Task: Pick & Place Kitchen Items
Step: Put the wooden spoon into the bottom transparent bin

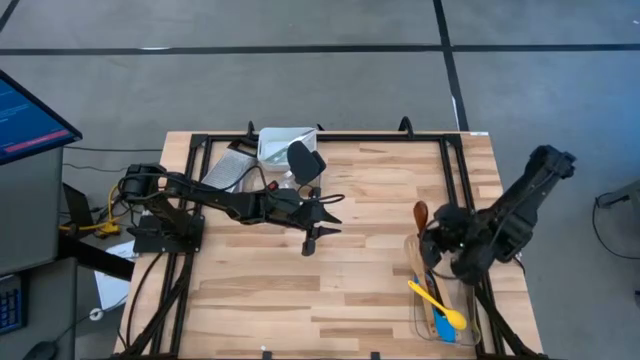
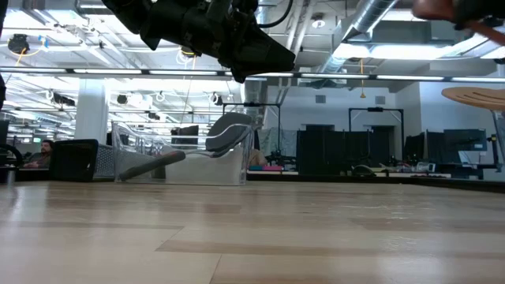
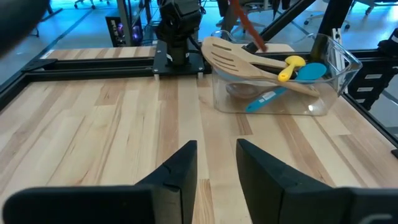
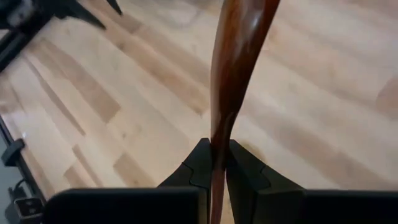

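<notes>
Butcher-block table top (image 1: 300,290), black frame around it, grey floor beyond.

Right gripper (image 4: 216,163) is at the table's right side, jaws nearly closed on the dark brown wooden spoon (image 4: 233,68); handle pinched between the two fingers, bowl end (image 1: 421,212) sticking out toward the far edge. It's held just above the clear tub on the right (image 3: 339,62). That tub holds a slotted wooden turner (image 3: 227,55), a yellow silicone spoon (image 1: 440,305) and a blue silicone spoon (image 3: 311,72), handles crossing.

Left gripper (image 3: 214,163) hangs over the middle of the table, off the surface, fingers parted with a narrow gap, nothing between them. Bare wood under it.

Behind the left arm, at the far edge, second clear tub (image 2: 233,170): a black spatula (image 1: 304,159) leans in it, head up over the rim, and a grey-handled utensil (image 2: 150,164) lies low inside.

Monitor (image 1: 25,115) off the table's left corner.
</notes>
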